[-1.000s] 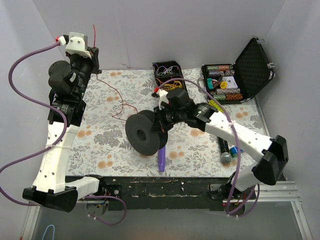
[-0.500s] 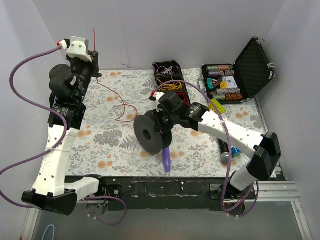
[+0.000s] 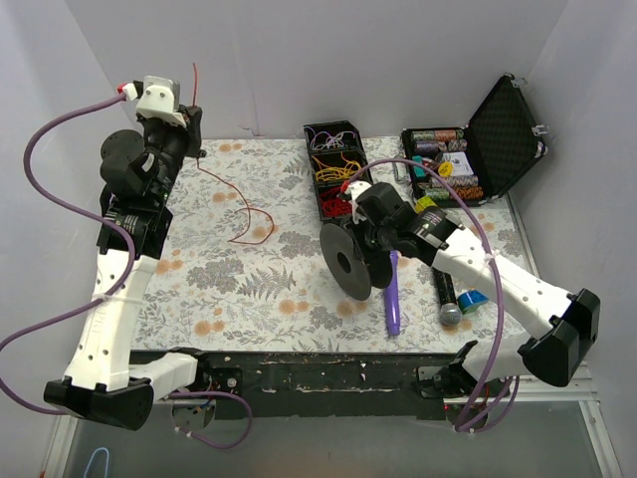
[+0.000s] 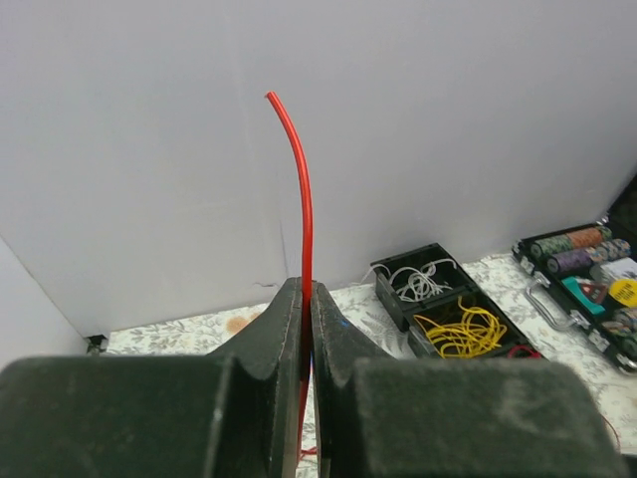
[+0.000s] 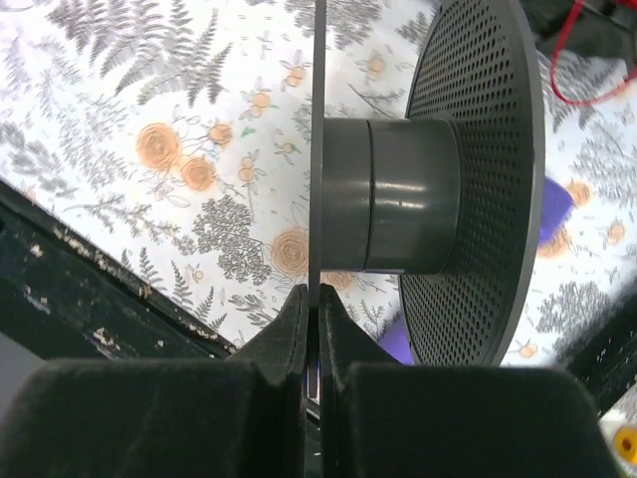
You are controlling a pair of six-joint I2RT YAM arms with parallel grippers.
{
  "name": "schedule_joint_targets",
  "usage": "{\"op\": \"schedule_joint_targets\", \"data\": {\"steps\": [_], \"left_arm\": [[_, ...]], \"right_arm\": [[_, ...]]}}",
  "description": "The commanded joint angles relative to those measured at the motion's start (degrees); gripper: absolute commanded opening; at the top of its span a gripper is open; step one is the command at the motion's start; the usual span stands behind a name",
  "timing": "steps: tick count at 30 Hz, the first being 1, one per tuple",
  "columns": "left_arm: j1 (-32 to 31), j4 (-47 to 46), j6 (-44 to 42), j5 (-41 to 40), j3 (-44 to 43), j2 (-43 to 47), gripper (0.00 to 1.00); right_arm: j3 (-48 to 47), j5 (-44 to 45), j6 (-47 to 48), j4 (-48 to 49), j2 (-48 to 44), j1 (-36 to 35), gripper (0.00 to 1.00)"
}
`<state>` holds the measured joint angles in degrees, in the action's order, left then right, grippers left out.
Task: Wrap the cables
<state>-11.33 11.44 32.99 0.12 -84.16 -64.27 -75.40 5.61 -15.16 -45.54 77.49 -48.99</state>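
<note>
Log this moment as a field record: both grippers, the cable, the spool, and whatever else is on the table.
left gripper: shut on the red cable, cable end sticking up past the fingers
right gripper: shut on one flange of the black spool, flanges upright
cable state: trails loose onto the mat, none wound on the spool
also present: purple stick beside the spool, cable box, open chip case

I've swung the right gripper [image 3: 366,245] across to the right, and the black spool [image 3: 346,261] it pinches by one flange has gone with it. The spool now hangs just below the black cable box [image 3: 336,169], no longer well down-left of it, and is turned nearer edge-on. The purple stick [image 3: 394,294] followed, now lower right of the box. The left gripper [image 3: 192,113], clamping the red cable [image 3: 242,204], dipped slightly.
</note>
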Motion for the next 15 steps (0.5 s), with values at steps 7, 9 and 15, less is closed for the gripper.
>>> {"op": "schedule_joint_targets", "data": {"steps": [7,9,15], "left_arm": [[0.43,7.01,4.54,37.61,7.69,4.24,0.00],[0.43,9.37,2.26,45.98,9.18,4.59,0.00],[-0.18,22.20,-11.00,60.34,11.65,4.42,0.00]], "right_arm": [[4.63,-16.49,26.46,13.98,-8.84,-0.31,0.01],[8.58,-16.50,32.18,15.56,-10.95,-0.31,0.01],[17.29,-26.15,50.12,17.32,-16.58,-0.31,0.01]]}}
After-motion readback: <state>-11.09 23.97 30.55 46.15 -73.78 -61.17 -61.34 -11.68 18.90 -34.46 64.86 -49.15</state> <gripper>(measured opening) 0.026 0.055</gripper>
